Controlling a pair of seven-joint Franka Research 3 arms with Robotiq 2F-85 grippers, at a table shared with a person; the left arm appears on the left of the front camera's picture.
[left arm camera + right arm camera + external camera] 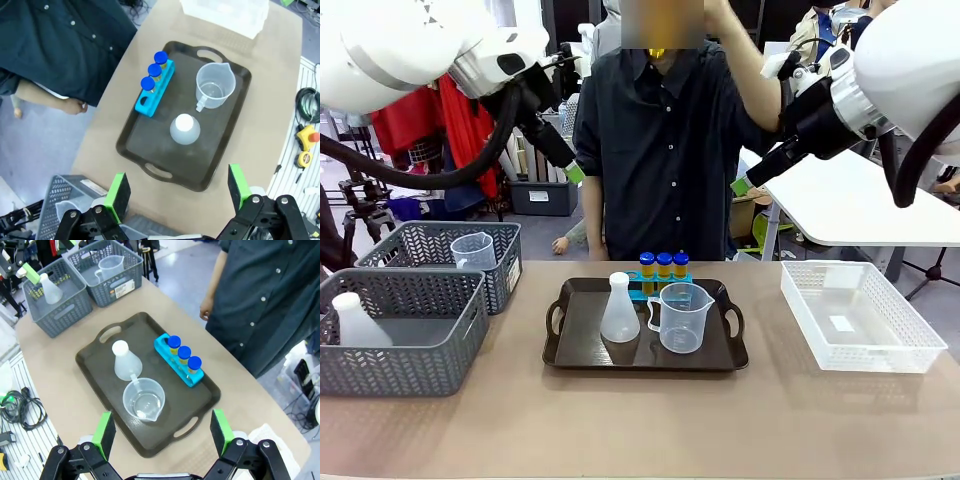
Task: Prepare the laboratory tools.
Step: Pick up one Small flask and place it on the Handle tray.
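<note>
A measuring jug (681, 317), conical flask (619, 309) and blue rack (661, 289) holding three capped tubes (663, 264) sit on the dark tray (568, 352) at table centre; one rack slot looks vacant. At ten and two o'clock above, left gripper (177, 189) and right gripper (162, 431) hang wide open, empty.

Both my arms raised at the frame's upper corners, left gripper (575, 172) and right gripper (741, 185) angled inward and down, jaws wide apart, nothing held.

The measuring jug (680, 317) hides part of the tube rack (642, 292) in the front view.
</note>
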